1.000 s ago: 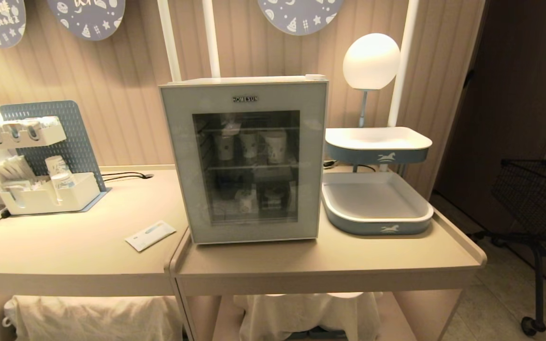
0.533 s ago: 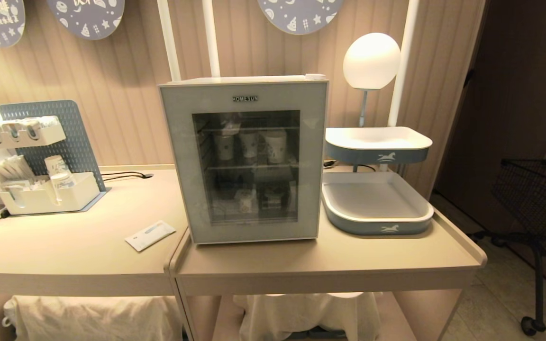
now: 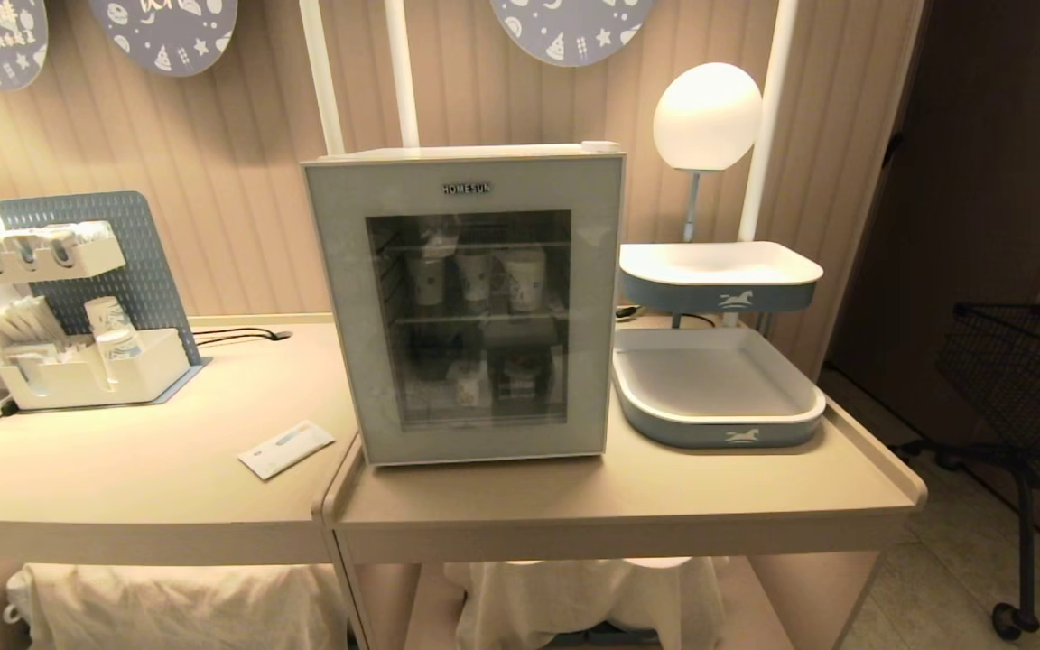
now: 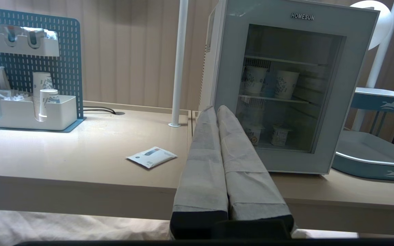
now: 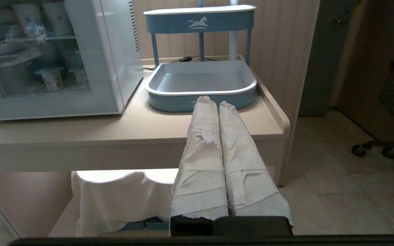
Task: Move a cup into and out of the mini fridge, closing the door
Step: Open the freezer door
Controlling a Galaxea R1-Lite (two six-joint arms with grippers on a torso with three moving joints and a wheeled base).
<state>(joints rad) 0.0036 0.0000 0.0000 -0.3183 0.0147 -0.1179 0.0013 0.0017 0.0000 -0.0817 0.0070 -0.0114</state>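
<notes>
Head view: mini fridge (image 3: 466, 307) centred on counter (image 3: 628, 496), door (image 3: 470, 311) flush shut, cups (image 3: 475, 278) on upper shelf behind glass. Blue tray stand (image 3: 719, 388) just beside, on robot's right. Left gripper (image 4: 217, 111) low before counter edge, jaws pressed together, holding nothing. Right gripper (image 5: 212, 101) facing the tray stand, jaws likewise closed and empty.
</notes>
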